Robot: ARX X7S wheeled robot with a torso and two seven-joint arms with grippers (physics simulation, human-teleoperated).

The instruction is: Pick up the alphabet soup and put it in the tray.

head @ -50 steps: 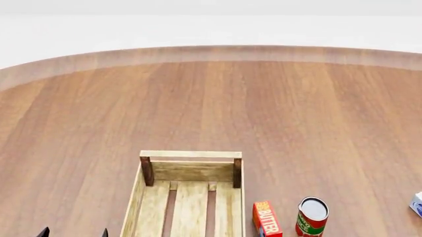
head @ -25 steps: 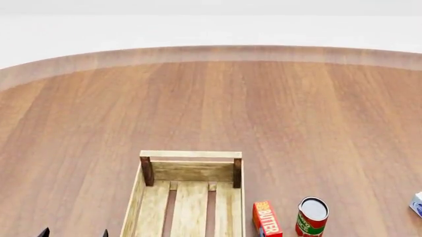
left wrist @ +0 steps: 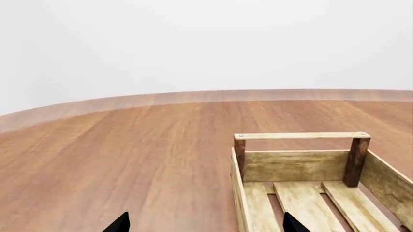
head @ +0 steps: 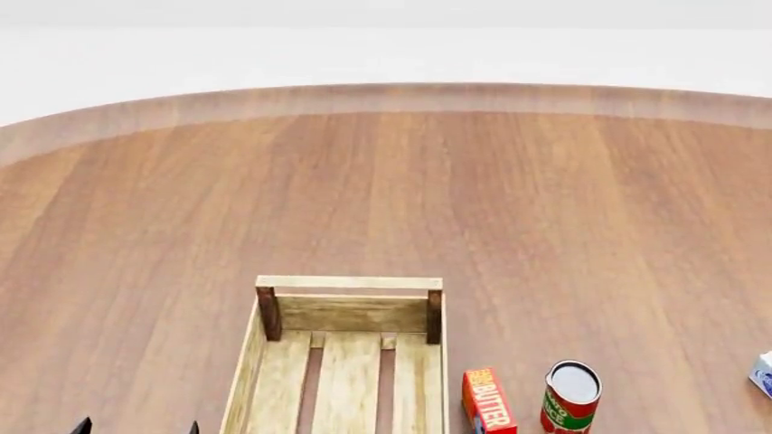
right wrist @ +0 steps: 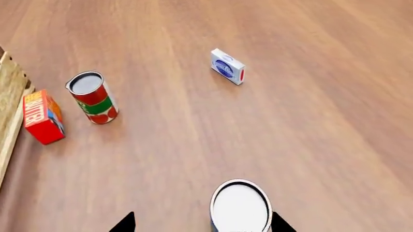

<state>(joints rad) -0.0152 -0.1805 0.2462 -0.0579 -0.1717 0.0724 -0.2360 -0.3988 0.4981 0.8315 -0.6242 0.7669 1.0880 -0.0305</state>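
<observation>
In the right wrist view the alphabet soup (right wrist: 240,205) shows as a can seen from above, with a whitish top and its label mostly hidden. It stands upright on the table between the fingertips of my open right gripper (right wrist: 203,225), close to one fingertip (right wrist: 281,224) and untouched. The tray (head: 349,283), a light-wood slatted crate, stands at the near middle of the head view and holds nothing. My left gripper (head: 136,428) hangs open just left of the tray (left wrist: 302,136), with only its dark fingertips (left wrist: 119,224) showing. The head view shows neither the soup nor my right gripper.
A red butter box (head: 487,400) and a red-and-green can (head: 569,396) stand right of the tray. They also show as the box (right wrist: 42,116) and can (right wrist: 92,97) beside the tray's edge (right wrist: 9,92). A small blue-and-white box (right wrist: 228,66) lies farther off.
</observation>
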